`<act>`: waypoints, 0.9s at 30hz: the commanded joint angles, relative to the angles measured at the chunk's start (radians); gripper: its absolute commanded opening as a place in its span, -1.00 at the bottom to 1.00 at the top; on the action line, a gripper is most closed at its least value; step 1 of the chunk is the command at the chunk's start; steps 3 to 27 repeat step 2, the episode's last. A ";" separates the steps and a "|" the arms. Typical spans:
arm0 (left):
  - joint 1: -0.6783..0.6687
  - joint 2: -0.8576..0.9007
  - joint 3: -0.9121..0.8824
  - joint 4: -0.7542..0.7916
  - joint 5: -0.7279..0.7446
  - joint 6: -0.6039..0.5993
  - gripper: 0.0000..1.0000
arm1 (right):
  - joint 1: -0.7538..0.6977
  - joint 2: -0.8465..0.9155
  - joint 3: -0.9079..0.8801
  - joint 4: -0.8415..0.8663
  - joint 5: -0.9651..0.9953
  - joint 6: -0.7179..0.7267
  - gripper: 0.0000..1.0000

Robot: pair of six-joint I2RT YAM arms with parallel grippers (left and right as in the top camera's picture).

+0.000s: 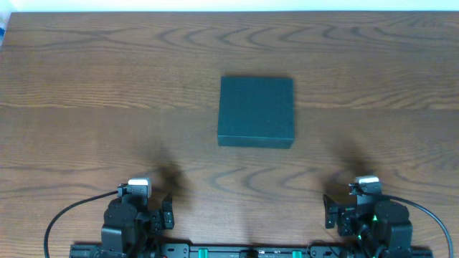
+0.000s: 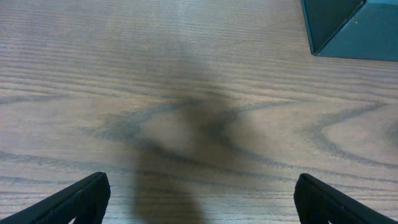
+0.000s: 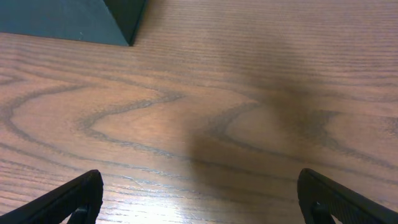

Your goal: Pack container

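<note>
The container is a dark teal-green square box, lid shut, near the middle of the wooden table. Its corner shows at the top right of the left wrist view and at the top left of the right wrist view. My left gripper sits at the near left edge, well short of the box; its fingers are wide apart and empty. My right gripper sits at the near right edge; its fingers are wide apart and empty. No snack packets are in view.
The wooden table stretches all round the box. Black cables curve outward from both gripper wrists down to the near edge. The table's far edge lies along the top of the overhead view.
</note>
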 commanded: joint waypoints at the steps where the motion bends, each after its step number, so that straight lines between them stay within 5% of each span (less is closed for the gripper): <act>1: 0.005 -0.007 -0.033 -0.042 -0.010 -0.017 0.91 | -0.010 -0.006 -0.008 -0.004 0.003 0.003 0.99; 27: 0.005 -0.007 -0.033 -0.042 -0.010 -0.017 0.91 | -0.010 -0.006 -0.008 -0.004 0.003 0.003 0.98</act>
